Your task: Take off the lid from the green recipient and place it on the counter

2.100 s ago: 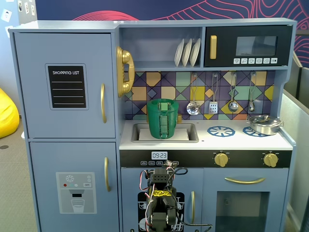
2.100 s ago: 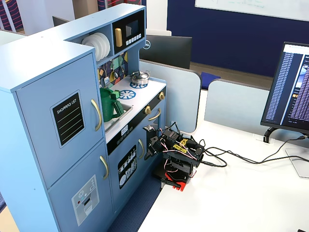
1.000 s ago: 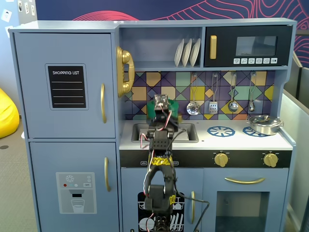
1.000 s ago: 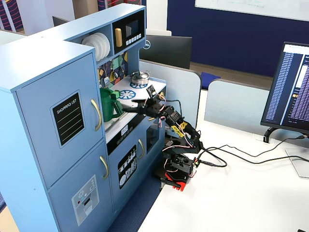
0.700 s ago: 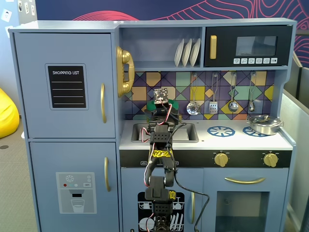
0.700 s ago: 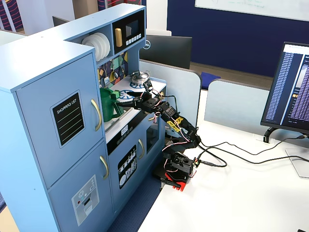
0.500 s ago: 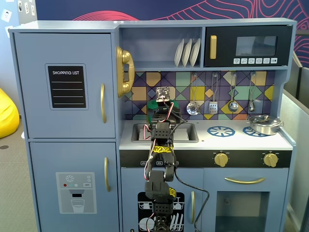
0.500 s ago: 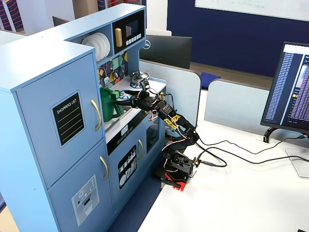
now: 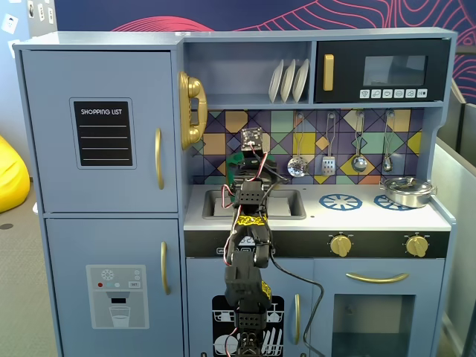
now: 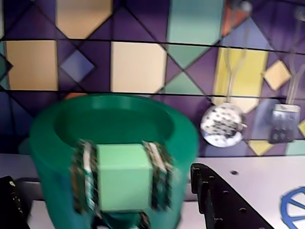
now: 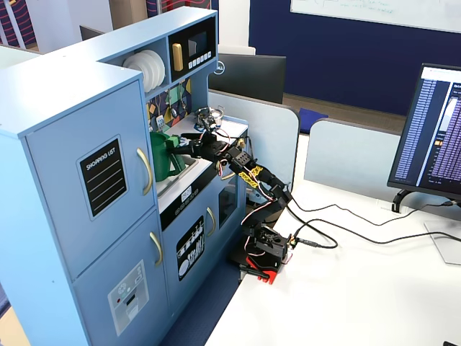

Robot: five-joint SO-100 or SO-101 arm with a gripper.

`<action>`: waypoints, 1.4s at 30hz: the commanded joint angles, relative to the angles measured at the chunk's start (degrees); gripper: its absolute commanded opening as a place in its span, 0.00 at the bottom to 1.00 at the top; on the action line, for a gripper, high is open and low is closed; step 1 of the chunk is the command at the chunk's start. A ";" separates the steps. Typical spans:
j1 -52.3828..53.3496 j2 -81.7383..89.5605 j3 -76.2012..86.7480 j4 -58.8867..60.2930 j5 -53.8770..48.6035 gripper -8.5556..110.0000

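Note:
The green recipient (image 10: 57, 157) fills the middle of the wrist view, blurred, with its ribbed strap handle (image 10: 123, 176) facing the camera. Its top shows as a dark green oval hollow. I see no knob and cannot make out the lid in any view. My gripper (image 10: 102, 174) is open, with one black jaw low at the left edge and the other low right of the recipient, which stands between and just beyond them. In the fixed views the recipient (image 9: 235, 159) (image 11: 163, 156) stands over the sink on the white counter (image 9: 372, 216), mostly hidden by the arm, with the gripper (image 11: 184, 149) against it.
A silver pot (image 9: 405, 191) sits on the right burner ring, and the left ring (image 9: 340, 201) is bare. The sunken sink (image 9: 286, 202) lies under the arm. Utensils (image 10: 221, 125) hang on the tiled back wall just behind. A blue ring (image 10: 293, 207) shows at the right edge.

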 commanded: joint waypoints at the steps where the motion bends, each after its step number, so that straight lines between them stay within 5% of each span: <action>1: -1.49 -2.20 -5.63 -2.46 0.62 0.41; 15: -0.97 -6.68 -6.50 -5.45 2.46 0.36; 20: -3.16 -6.50 -8.35 0.00 -3.60 0.08; 34: -5.54 -5.36 -14.59 -9.05 -2.99 0.07; 42: 10.28 -3.16 -15.47 -3.52 -4.66 0.07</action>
